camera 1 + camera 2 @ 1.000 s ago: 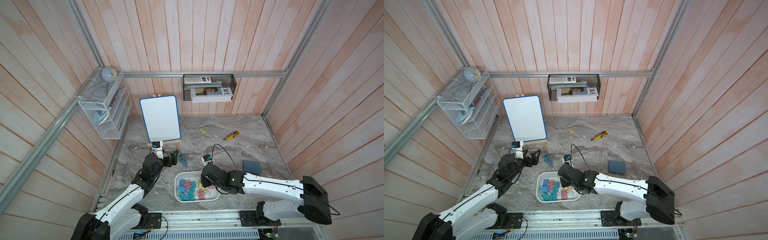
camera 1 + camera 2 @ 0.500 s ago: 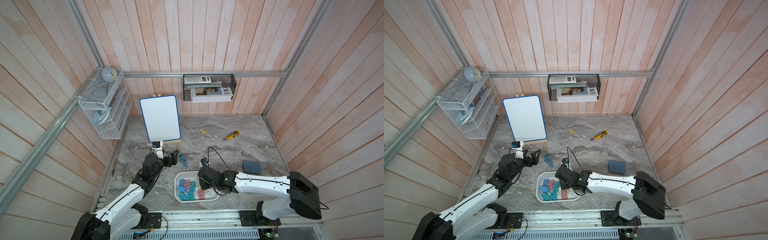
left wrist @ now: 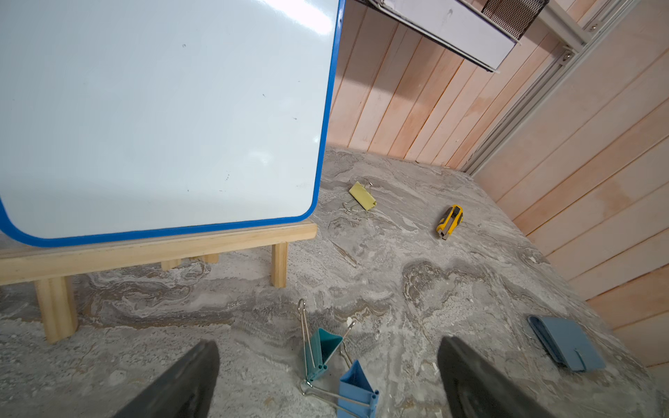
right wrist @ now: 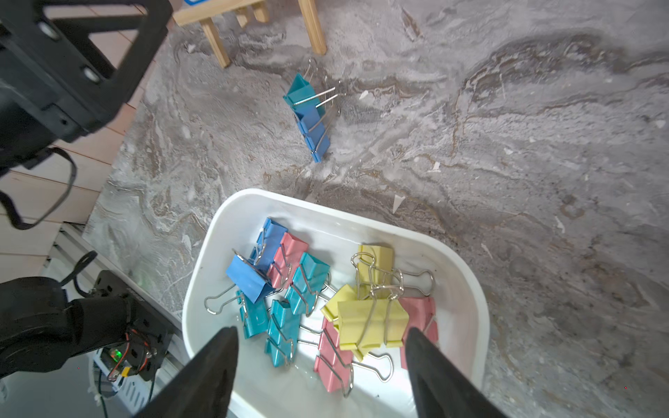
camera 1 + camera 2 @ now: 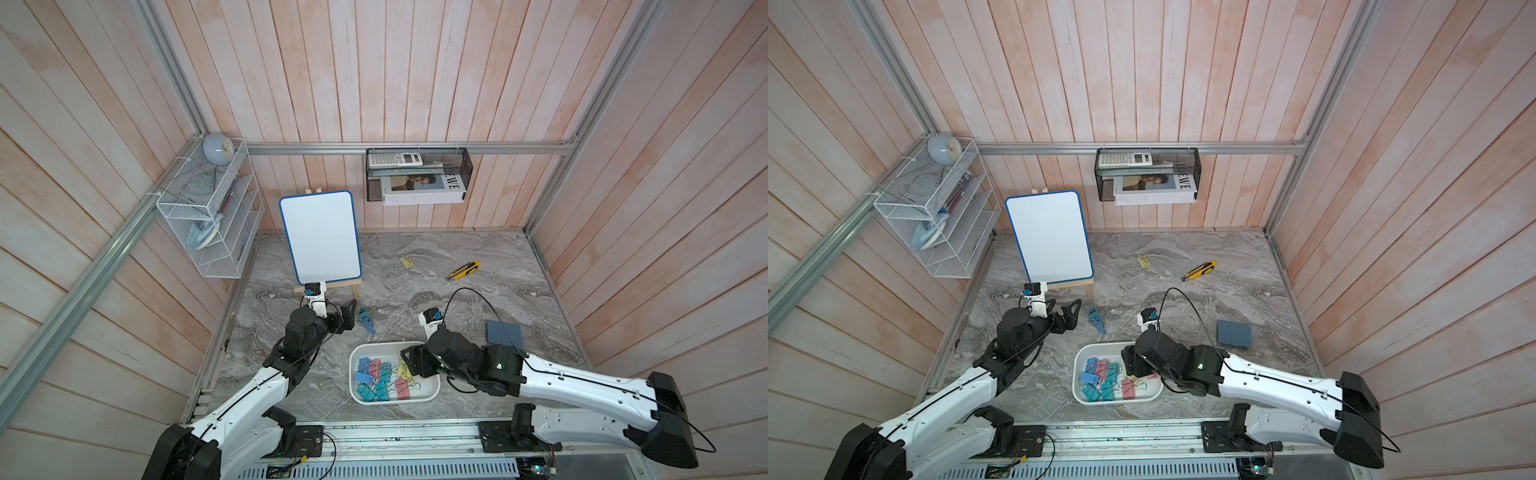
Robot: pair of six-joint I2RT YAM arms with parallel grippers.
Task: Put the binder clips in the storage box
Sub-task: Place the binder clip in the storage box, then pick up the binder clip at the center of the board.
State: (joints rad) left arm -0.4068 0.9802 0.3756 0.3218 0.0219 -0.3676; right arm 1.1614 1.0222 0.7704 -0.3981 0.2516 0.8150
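Observation:
The storage box is a white tub on the marble floor near the front. Several binder clips in blue, teal, pink and yellow lie inside it. My right gripper hangs open just above the box, with a yellow clip lying loose between and below its fingers. A teal clip and a blue clip lie together on the floor behind the box. My left gripper stands open over them, touching neither. A lone yellow clip lies farther back.
A whiteboard on a wooden easel stands just behind the left gripper. A yellow-and-black utility knife and a blue-grey wallet lie to the right. A white wire rack and a black mesh basket hang on the walls.
My right gripper has opened above the box and its arm has shifted a little. The left arm has not moved.

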